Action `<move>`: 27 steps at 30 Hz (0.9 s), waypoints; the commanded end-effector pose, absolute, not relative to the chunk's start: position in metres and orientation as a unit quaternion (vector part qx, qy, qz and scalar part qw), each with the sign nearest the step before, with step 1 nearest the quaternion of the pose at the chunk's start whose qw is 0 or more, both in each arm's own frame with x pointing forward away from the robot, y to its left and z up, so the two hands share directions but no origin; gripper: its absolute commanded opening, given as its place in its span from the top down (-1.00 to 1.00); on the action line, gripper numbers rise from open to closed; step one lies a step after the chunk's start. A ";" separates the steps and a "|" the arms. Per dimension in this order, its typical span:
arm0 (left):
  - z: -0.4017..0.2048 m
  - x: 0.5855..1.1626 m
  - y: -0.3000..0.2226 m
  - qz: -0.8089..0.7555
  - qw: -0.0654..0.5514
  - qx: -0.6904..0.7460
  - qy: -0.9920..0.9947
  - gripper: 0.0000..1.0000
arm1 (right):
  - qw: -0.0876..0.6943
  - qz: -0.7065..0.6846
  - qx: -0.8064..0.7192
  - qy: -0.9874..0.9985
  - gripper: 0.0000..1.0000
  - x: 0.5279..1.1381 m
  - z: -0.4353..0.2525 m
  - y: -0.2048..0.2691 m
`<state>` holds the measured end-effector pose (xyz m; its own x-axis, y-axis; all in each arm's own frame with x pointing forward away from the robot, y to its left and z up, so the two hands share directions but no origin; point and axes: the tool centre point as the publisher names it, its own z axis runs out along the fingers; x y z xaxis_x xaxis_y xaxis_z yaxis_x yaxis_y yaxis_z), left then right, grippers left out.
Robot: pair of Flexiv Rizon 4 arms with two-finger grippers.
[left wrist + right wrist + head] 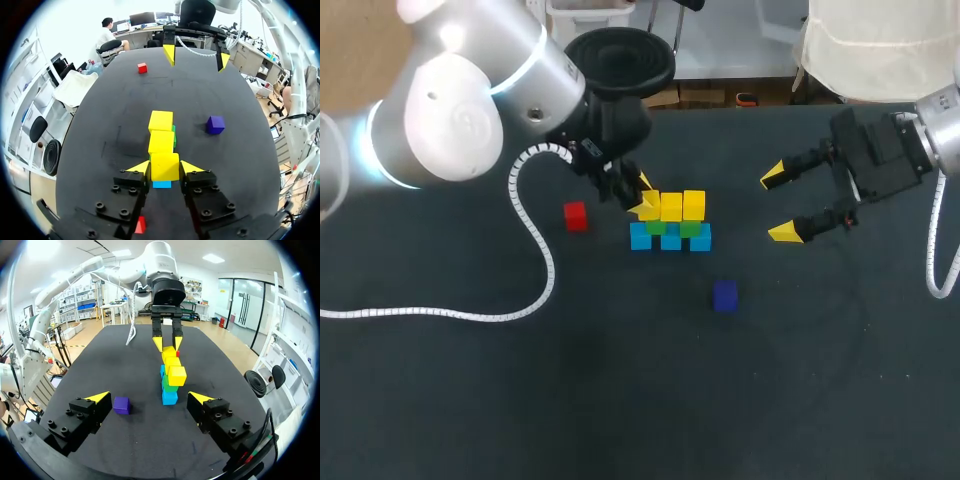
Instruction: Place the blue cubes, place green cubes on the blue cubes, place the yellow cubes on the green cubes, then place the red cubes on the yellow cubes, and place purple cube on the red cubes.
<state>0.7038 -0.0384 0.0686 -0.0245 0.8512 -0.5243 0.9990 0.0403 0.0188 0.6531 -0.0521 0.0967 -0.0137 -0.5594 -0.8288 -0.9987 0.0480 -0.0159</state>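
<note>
Left end effector [165, 165] closed on the end yellow cube [165, 170] of a row above green cubes [690, 229] and blue cubes [670, 240], red cube [576, 216] and purple cube [724, 295] apart on the worktop [520, 400], right end effector [777, 204] wide open, off to the blue cubes' far side.

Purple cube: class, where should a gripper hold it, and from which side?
Pinch two opposite side faces of the small purple cube, coming from straight above: it sits flat and alone on the dark table, all sides free.

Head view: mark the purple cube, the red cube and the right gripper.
purple cube [724, 291], head view, top face.
red cube [575, 211], head view, top face.
right gripper [776, 205], head view, midway between fingertips.
</note>
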 end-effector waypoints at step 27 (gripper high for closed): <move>0.066 0.710 -0.039 -0.179 0.200 0.671 0.691 1.00 | 0.345 0.319 -0.612 0.636 -1.00 0.653 0.096 -0.052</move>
